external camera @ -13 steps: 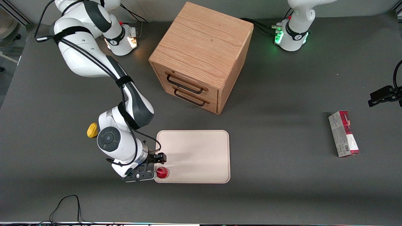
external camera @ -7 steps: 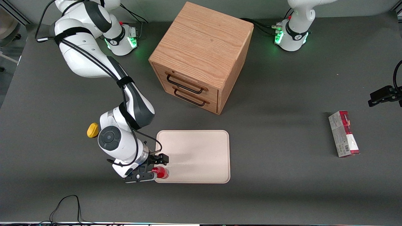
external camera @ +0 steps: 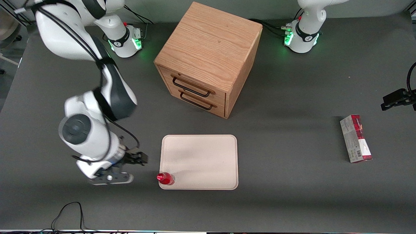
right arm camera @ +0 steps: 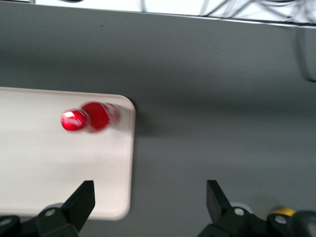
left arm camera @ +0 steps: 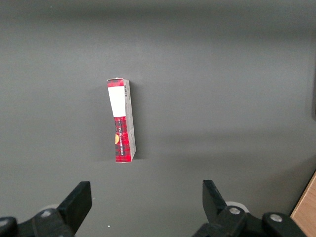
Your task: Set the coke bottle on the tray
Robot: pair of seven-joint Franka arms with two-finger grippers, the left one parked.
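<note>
front view: the coke bottle (external camera: 165,178) stands upright in the tray (external camera: 201,156) corner nearest the camera, toward the working arm's end. the gripper (external camera: 125,169) hangs over bare table beside the tray, apart from the bottle, touching nothing.

right wrist view: fingers (right arm camera: 80,201) spread wide with nothing between them; bottle (right arm camera: 91,117) just inside the tray (right arm camera: 44,173) rim. placement looks done.

Ahead of the gripper (right arm camera: 150,203), whose fingers stand spread wide with nothing between them, the coke bottle (right arm camera: 94,117) stands upright in a rounded corner of the tray (right arm camera: 44,163), clear of both fingertips.
</note>
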